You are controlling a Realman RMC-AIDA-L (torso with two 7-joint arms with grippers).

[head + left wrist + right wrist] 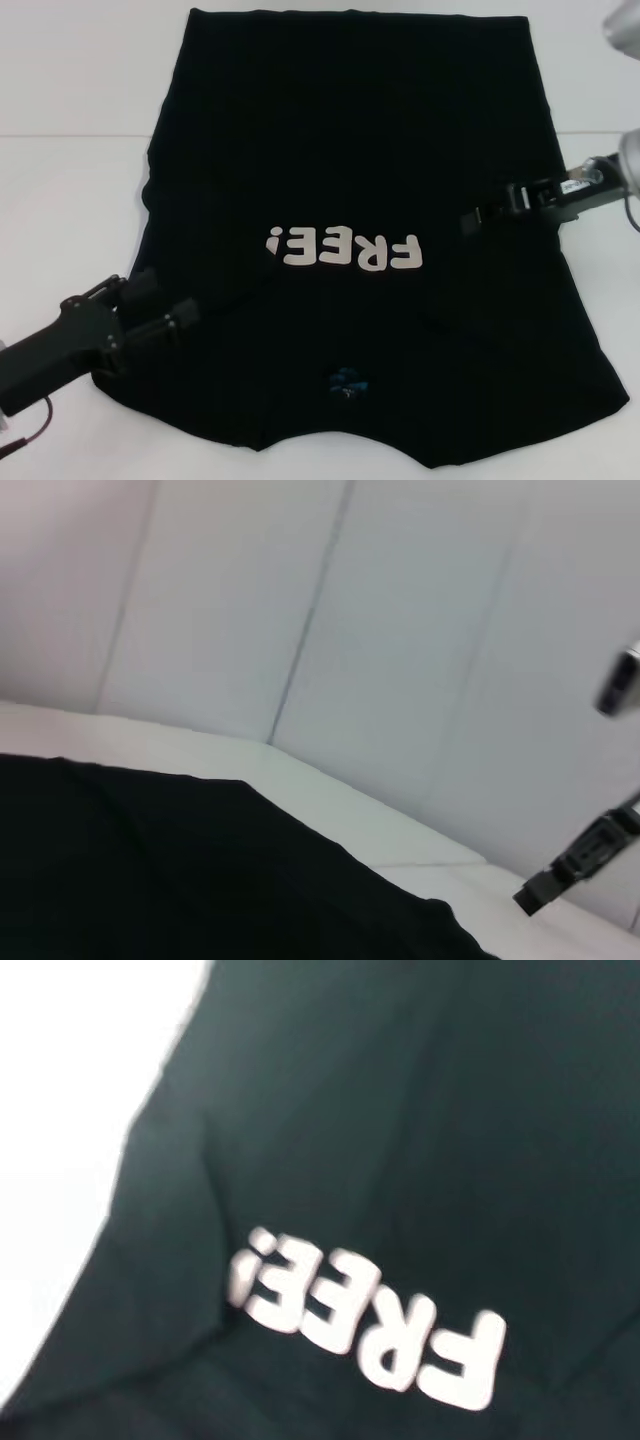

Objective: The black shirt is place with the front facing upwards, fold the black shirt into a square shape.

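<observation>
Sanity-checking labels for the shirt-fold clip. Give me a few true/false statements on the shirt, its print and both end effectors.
1. The large black short-sleeved fabric shirt lies with its white "FREE!" lettering facing up. True.
2. The left end effector is over the shirt's left edge, near the collar end. True.
3. The right end effector is parked off the white table, away from the shirt. False: it reaches in over the shirt's right side, level with the lettering.
4. The shirt is already folded into a small square. False: it is spread out long, sides tucked in.
5. A small blue mark sits near the collar. True.
</observation>
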